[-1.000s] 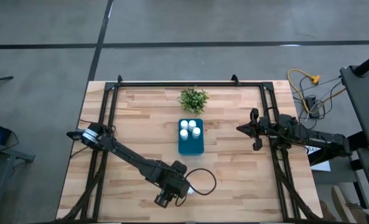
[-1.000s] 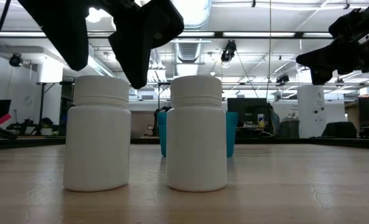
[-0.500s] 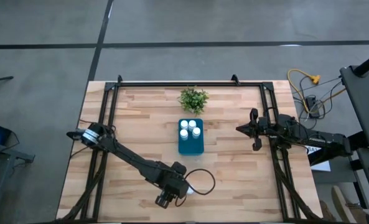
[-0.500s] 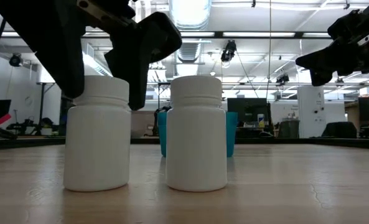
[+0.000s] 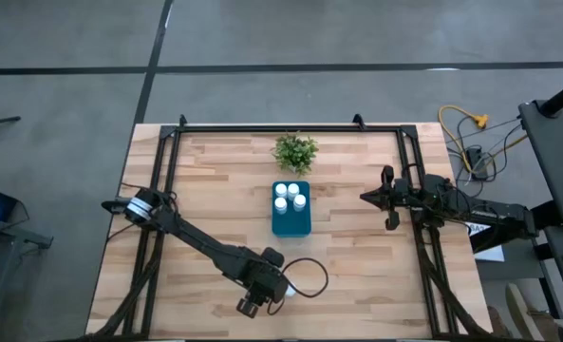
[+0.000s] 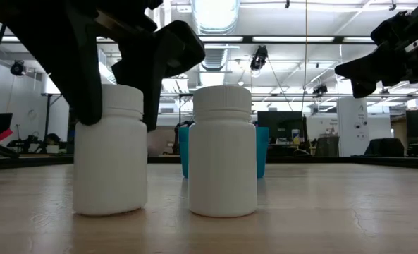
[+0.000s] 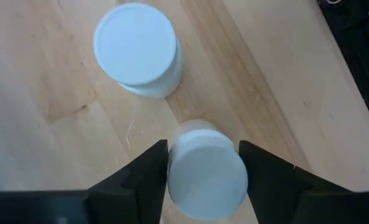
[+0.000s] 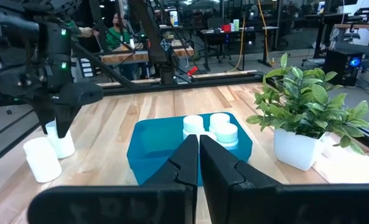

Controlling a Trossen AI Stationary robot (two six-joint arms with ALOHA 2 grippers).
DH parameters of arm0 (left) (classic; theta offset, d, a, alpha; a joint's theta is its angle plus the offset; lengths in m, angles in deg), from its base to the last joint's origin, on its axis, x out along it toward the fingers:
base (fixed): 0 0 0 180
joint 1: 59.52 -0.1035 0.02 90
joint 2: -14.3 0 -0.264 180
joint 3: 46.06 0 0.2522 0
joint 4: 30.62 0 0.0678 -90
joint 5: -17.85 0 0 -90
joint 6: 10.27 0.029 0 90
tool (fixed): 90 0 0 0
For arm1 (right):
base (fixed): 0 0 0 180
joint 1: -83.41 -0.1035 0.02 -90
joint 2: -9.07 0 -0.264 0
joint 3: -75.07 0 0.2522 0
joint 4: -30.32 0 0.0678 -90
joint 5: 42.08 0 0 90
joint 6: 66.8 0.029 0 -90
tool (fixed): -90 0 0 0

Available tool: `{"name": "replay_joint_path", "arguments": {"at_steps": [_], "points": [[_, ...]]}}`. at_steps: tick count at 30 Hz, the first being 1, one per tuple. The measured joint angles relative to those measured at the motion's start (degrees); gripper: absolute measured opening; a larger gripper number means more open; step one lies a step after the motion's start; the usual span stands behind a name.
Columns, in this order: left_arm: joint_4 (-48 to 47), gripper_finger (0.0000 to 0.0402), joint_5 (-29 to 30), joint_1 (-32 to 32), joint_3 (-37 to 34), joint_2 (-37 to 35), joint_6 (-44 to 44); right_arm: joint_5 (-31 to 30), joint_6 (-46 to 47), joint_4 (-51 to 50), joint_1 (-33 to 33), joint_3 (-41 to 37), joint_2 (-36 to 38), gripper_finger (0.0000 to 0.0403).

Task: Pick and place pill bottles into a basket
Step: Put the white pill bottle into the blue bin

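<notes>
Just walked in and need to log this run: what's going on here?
The left hand is down over one pill bottle near the table's front edge, fingers on either side of its cap. A second bottle stands beside it. Four bottles already sit in the teal basket. The right hand waits shut, raised over the table's right side.

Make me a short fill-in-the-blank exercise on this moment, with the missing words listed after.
1. The teal basket holds ____ pill bottles.
2. The left claw has its fingers on either side of one bottle, while ____ other bottle stands free beside it.
3. The right claw hangs shut on the table's ____ side.
4. Behind the basket stands a small green ____.

Missing words: four; one; right; plant
</notes>
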Motion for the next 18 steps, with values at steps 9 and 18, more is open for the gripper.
{"name": "replay_joint_path", "arguments": {"at_steps": [9,18], "points": [[0.30,0.0144,-0.25,-0.63,-1.10,-0.20,-1.35,0.01,0.00,0.00,-0.02,-0.01,0.00,0.0009],[-0.99,0.0144,1.92,-0.72,-0.85,-3.14,1.29,0.02,-0.02,0.00,-0.02,-0.02,0.00,0.0009]]}}
